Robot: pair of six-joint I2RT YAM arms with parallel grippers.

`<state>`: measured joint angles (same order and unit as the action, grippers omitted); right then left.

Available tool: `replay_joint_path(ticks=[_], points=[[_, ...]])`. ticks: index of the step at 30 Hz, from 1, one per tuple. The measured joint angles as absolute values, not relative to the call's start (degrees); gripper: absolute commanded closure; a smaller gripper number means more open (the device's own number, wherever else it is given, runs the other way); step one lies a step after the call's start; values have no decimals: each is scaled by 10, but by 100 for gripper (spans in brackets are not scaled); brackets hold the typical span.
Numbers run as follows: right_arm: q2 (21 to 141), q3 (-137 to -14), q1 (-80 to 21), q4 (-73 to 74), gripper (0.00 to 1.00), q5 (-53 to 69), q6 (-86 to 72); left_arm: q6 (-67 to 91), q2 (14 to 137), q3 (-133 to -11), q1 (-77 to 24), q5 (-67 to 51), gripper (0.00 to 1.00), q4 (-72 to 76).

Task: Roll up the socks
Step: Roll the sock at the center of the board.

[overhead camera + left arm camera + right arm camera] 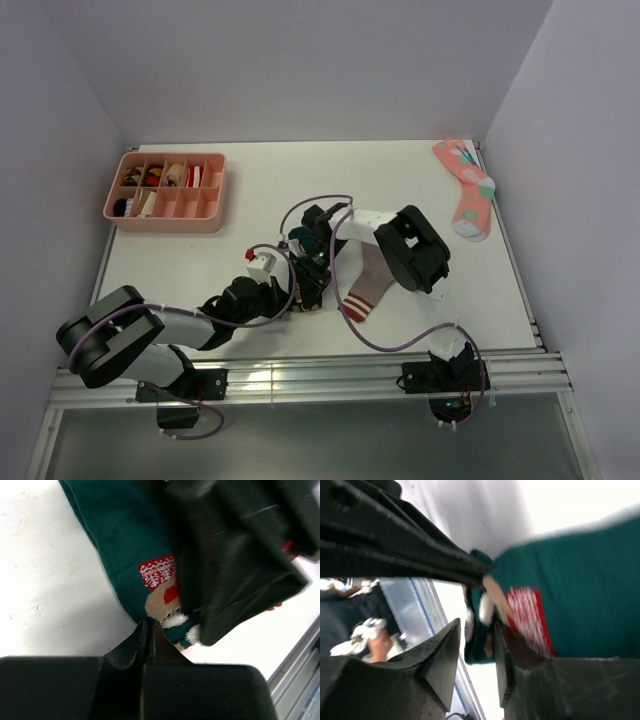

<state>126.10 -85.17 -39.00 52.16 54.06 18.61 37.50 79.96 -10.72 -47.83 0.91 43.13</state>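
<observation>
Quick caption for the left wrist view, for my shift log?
Left claw pinches the edge of the green sock beside its bear motif, right arm looming over it.

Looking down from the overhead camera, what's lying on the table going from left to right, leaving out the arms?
pink divided tray → taupe-brown sock with the striped cuff → coral-pink spotted sock

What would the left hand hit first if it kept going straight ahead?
Most likely the dark green sock: the left hand, shut, points at its edge beside the bear motif. Depth is hard to judge.
</observation>
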Motion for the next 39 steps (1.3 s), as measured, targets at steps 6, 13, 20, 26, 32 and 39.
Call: replay_joint_path(ticks=[6, 13, 20, 26, 32, 39], points=[[1195, -810, -357, 460, 56, 498, 171, 400, 774, -135, -481, 29, 100, 342], [1104, -738, -312, 386, 57, 461, 161, 422, 761, -184, -483, 42, 100, 229], [937, -602, -292, 279, 59, 424, 171, 440, 764, -242, -485, 44, 100, 134], [809, -494, -297, 184, 60, 407, 201, 448, 790, -288, -488, 43, 100, 78], [764, -437, -377, 115, 61, 343, 247, 450, 831, -331, -488, 35, 100, 34], [762, -394, -500, 56, 62, 253, 301, 449, 849, -364, -487, 26, 100, -8]])
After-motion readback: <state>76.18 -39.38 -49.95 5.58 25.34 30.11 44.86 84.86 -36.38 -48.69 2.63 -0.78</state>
